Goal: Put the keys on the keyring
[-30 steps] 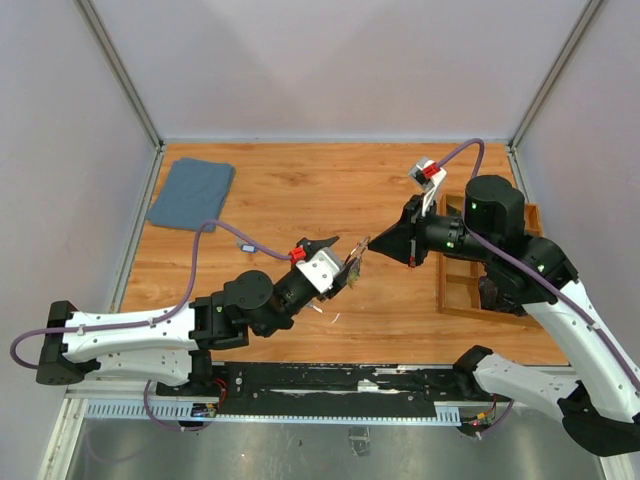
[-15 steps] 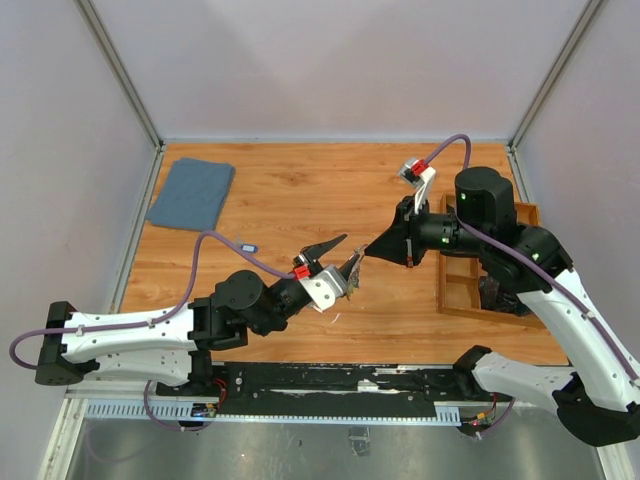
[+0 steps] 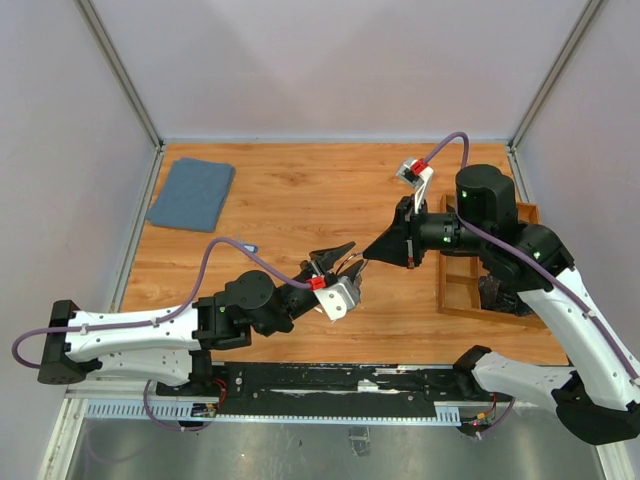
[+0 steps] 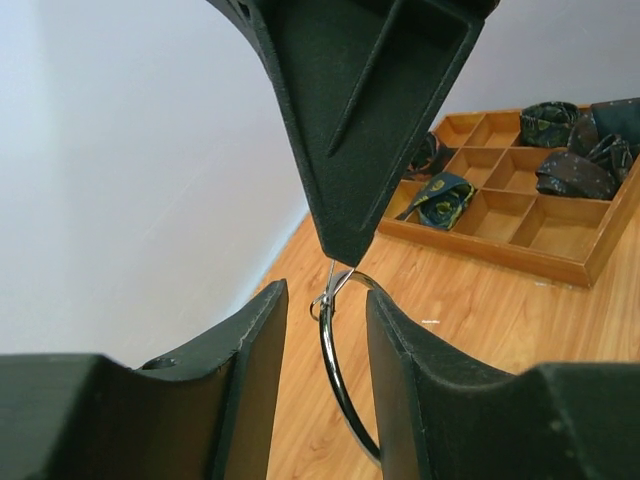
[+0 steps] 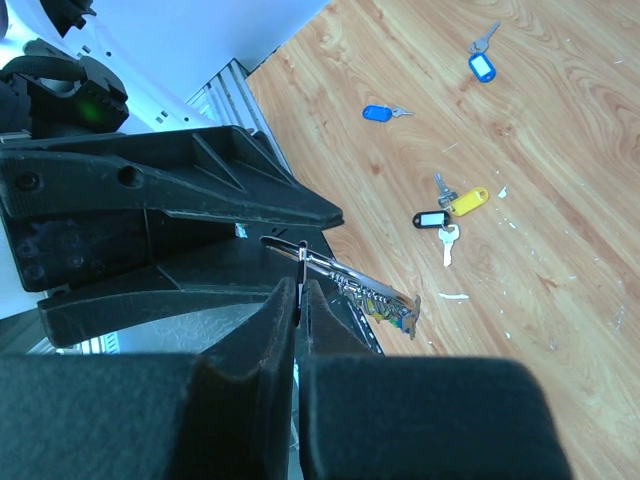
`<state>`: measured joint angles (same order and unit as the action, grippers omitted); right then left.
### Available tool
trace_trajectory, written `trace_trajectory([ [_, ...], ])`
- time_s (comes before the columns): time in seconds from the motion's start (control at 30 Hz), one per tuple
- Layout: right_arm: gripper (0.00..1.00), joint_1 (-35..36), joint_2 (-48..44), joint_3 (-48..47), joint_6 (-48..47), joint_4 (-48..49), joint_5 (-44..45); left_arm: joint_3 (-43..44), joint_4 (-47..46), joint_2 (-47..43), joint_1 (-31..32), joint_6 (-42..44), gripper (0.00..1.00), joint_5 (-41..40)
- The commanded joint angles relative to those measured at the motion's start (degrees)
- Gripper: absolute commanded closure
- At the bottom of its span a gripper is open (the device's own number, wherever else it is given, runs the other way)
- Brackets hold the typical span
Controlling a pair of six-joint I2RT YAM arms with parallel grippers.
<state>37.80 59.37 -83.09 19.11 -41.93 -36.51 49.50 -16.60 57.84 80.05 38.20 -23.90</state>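
My left gripper (image 3: 347,266) is closing on the keyring (image 4: 334,372), a thin silver loop that stands between its fingers (image 4: 420,390) above the table's middle. A patterned metal fob (image 5: 382,294) hangs on the ring. My right gripper (image 3: 366,256) is shut on a thin silver key (image 5: 301,262) seen edge-on, and the key's tip touches the top of the ring (image 4: 334,290). Loose keys lie on the table in the right wrist view: two with blue tags (image 5: 482,66) (image 5: 377,113), one yellow (image 5: 468,201), and one black (image 5: 432,218) with a plain silver key (image 5: 449,240).
A wooden compartment tray (image 3: 458,292) stands at the right under my right arm, with rolled dark ties (image 4: 560,172) in it. A folded blue cloth (image 3: 192,192) lies at the far left. A blue-tagged key (image 3: 248,247) lies partly under my left arm's cable.
My left gripper has turned with the ring. My right arm swung slightly left, and its tip now meets the ring.
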Motion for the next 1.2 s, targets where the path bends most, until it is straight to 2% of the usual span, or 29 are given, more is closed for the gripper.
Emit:
trace_trajectory([
  [0.0,0.99,-0.9,-0.3,-1.8,0.5,0.7,-2.8,2.5,-0.1,0.8,0.2,1.1,0.58,0.2],
  [0.17,0.99,-0.8,-0.4,-1.8,0.5,0.3,-3.3,3.0,-0.1,1.2,0.3,1.4,0.62,0.1],
  [0.53,0.99,-0.8,-0.8,-1.1,0.5,-0.1,-2.4,3.5,1.4,1.5,0.8,1.2,0.76,-0.4],
  [0.8,0.99,-0.8,-0.7,-0.3,0.5,-0.4,-1.6,4.7,2.8,2.7,1.6,0.9,0.80,-0.7],
  [1.0,1.00,-0.8,-1.1,-0.3,-0.1,-0.9,0.3,5.2,3.3,3.1,1.7,0.4,0.99,-2.2],
  [1.07,0.99,-0.9,-1.4,-0.5,-0.9,-1.4,1.9,5.4,3.5,3.3,1.7,-0.1,0.99,-3.0],
  [1.1,0.97,-0.8,-1.7,-0.5,-1.2,-1.5,3.0,5.4,3.5,3.3,1.7,-0.2,0.99,-3.2],
  [1.17,0.84,-0.8,-2.9,-0.3,-1.8,-1.2,5.4,5.3,3.5,3.3,1.7,-0.4,0.99,-3.7],
])
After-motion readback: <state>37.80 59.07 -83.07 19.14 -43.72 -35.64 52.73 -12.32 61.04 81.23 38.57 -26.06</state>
